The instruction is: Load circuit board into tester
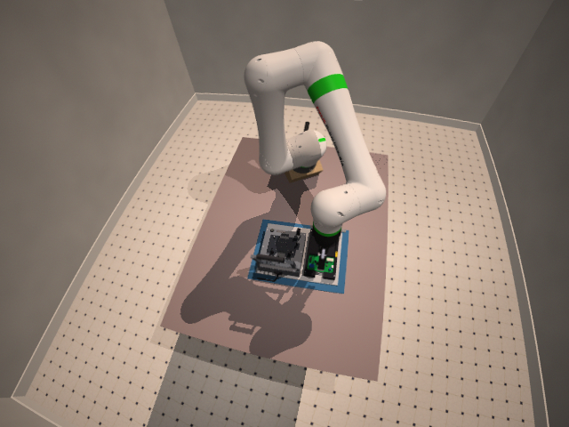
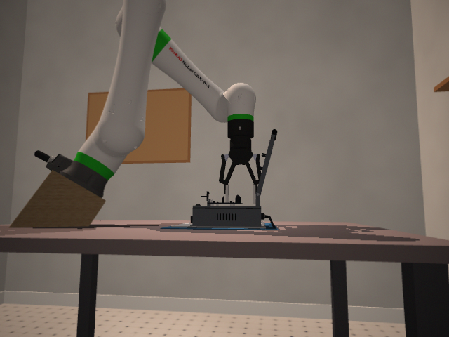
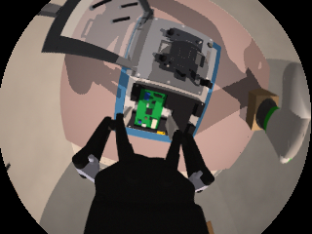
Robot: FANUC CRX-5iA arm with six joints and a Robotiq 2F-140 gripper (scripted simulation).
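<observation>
- The white robot arm (image 1: 284, 92) bends over a brown table (image 2: 326, 243) and points its gripper (image 2: 239, 188) straight down.
- The gripper hangs over the tray (image 1: 339, 257), which sits at the right of a blue mat (image 1: 342, 288) in the top view.
- The green circuit board (image 3: 148, 109) lies flat in the tray. It sits in the pocket on the left in the wrist view.
- The other pocket looks dark, and what is in it cannot be made out.
- The gripper's two fingers stand apart, about half way open, and they hold nothing.
- In the wrist view one finger is on the left of the board and the other is on its right, so the board shows between them.
- From these views it is hard to tell if the fingertips touch the board's edges.
- The tester (image 2: 226, 216) is a dark grey box just beside the tray, on the left of the mat in the top view.
- The tester's lid (image 2: 266, 163) is open. It stands up almost straight, and it leans a little to the right in the side view.
- A small round handle (image 2: 273, 132) sits at the top end of the lid.
- The tester's plate (image 3: 178, 53) is open to see, with small black parts on it.
- The arm stands on a brown block (image 2: 50, 203) at the left of the table in the side view.
</observation>
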